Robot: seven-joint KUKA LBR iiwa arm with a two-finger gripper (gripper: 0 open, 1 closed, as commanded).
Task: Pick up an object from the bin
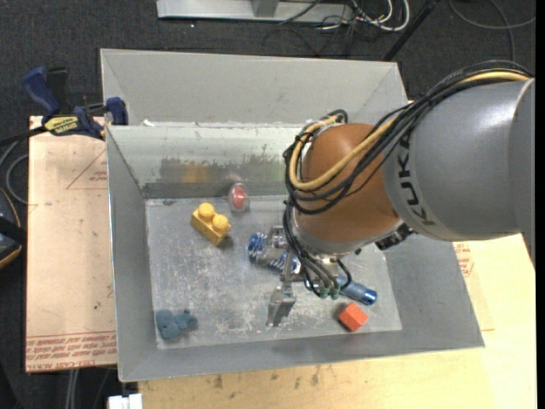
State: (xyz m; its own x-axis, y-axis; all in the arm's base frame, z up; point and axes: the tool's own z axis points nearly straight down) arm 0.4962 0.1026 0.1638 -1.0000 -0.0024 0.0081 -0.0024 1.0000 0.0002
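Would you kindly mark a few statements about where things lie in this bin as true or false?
1. A yellow block lies in the left half of the bin, toward the back. True.
2. The orange cube sits in the back left corner. False: it lies near the front wall, on the view's right.
3. A blue-grey thing lies near the front left corner. True.
4. The gripper is over the yellow block. False: it is at the bin's front middle, well apart from that block.
5. A small pink-red ball lies close to the back wall. True.
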